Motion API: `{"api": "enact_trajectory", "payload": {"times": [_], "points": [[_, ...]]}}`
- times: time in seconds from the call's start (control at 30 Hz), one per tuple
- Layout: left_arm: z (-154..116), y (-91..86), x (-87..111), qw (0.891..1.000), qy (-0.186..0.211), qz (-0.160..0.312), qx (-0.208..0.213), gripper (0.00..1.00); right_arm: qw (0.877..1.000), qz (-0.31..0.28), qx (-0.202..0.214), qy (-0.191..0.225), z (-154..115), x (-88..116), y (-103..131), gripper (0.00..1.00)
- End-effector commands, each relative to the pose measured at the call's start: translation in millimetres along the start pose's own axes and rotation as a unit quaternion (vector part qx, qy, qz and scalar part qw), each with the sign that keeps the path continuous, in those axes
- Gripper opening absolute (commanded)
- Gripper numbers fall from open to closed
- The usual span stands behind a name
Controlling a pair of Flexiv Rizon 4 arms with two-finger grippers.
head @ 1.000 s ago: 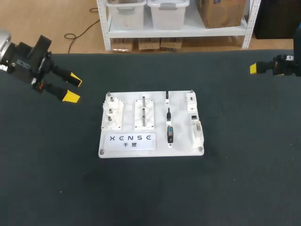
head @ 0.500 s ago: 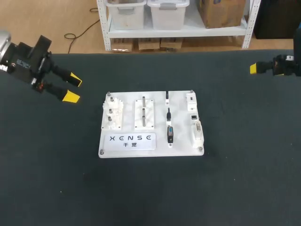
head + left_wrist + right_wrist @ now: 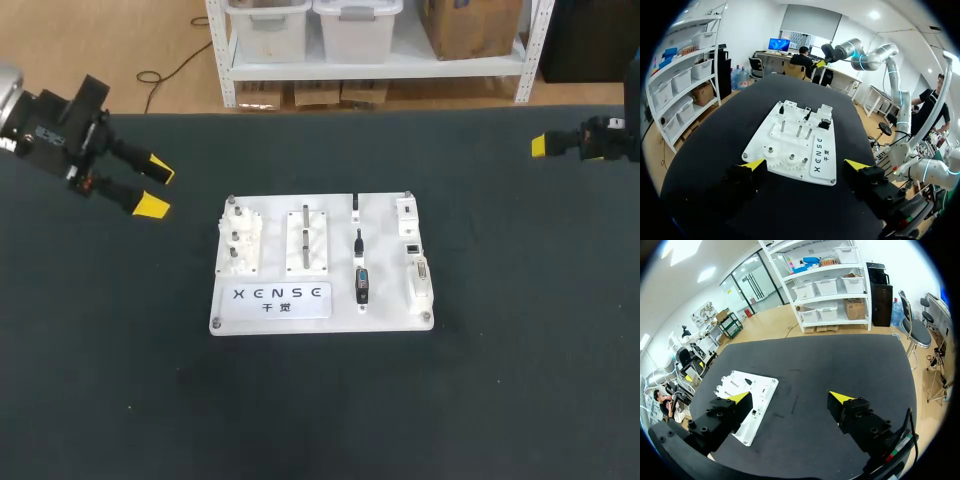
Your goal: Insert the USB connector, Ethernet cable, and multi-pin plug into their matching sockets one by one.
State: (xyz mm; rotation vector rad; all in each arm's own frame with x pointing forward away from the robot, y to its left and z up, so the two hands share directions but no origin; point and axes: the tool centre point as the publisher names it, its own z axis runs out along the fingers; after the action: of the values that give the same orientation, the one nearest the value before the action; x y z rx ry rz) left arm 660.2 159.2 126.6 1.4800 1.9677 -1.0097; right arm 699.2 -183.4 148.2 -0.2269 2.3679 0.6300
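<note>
A: Why do both arms hang so far from the board (image 3: 385, 268)?

B: Most likely because no insertion has begun. The left gripper (image 3: 155, 189) hovers off the board's back left corner, its fingers spread and empty. The right gripper (image 3: 790, 396) sits out by the table's (image 3: 500, 380) far right edge, also parted, with nothing between its fingers.

A: And the plugs?

B: All three lie in a column on the board, right of centre. The thin dark one at the back is probably the USB connector (image 3: 355, 204). The black one in the middle is probably the Ethernet cable (image 3: 358, 241). The blocky multi-pin plug (image 3: 362, 285), black with a blue face, lies nearest the front. The sockets (image 3: 420, 280) stand in a matching column just beside them along the right edge, so each plug seems parked beside its target.

A: What is it all made of?

B: The board looks like a rigid white plastic plate, flat, with a screw at each corner. The table is covered in a matte dark mat. The white block with pegs (image 3: 238, 245) and the upright metal posts (image 3: 306, 238) fill the board's left half and seem irrelevant here.
</note>
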Motion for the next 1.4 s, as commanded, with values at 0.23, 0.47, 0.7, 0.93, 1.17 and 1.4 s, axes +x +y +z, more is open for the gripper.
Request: {"api": "enact_trajectory", "payload": {"times": [0.23,0.47,0.7,0.93,1.17,1.4], "points": [[0.2,-0.3,0.7,1.000,-0.001,0.001,-0.001,1.00,0.996,-0.044,0.043,0.066,58.8,-39.1,44.7,1.00],[0.2,-0.3,0.7,1.000,-0.001,0.001,-0.001,1.00,0.978,-0.016,0.137,0.154,120.9,-34.5,85.0,1.00],[0.2,-0.3,0.7,1.000,-0.001,0.001,-0.001,1.00,0.954,0.034,0.207,0.214,174.8,-9.1,119.0,1.00],[0.2,-0.3,0.7,1.000,-0.001,0.001,-0.001,1.00,0.930,0.054,0.256,0.257,215.2,15.3,139.5,1.00],[0.2,-0.3,0.7,1.000,-0.001,0.001,-0.001,1.00,0.923,0.055,0.263,0.275,226.2,34.9,151.3,1.00],[0.2,-0.3,0.7,1.000,-0.001,0.001,-0.001,1.00,0.920,0.058,0.265,0.283,225.3,44.6,148.0,1.00]]}}
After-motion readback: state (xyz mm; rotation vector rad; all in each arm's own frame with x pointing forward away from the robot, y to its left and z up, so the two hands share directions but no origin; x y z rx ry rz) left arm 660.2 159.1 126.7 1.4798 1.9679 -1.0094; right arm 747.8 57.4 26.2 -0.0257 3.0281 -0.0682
